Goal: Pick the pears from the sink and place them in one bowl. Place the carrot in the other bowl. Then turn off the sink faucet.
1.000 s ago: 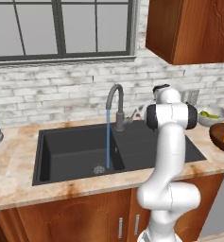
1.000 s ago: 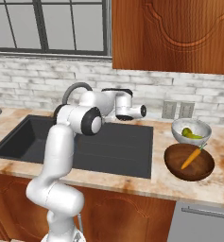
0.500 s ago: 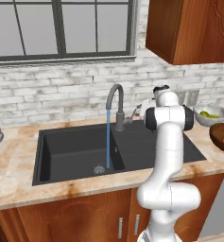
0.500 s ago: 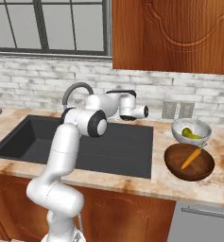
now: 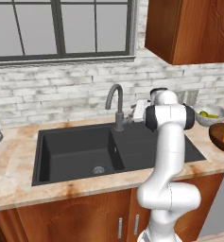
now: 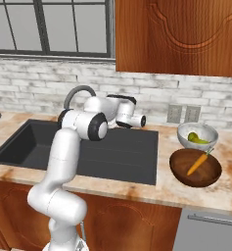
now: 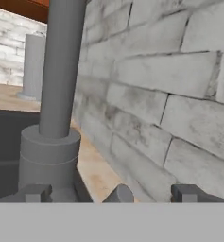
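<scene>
Two fruit-and-root jobs look finished to us: the pears sit in the pale grey bowl and the carrot leans in the dark wooden bowl, both on the counter right of the black sink. What remains is the sink faucet; no stream shows under its spout, so we judge the lever may be at or near off. Our gripper sits spread wide, pinching nothing, tucked right behind the tap base beside the brick wall. In the hand view the thick base and upright column stand just ahead and to the left of the fingertips, with a rounded nub, probably the lever end, between them. Any next nudge turns on that closeness.
</scene>
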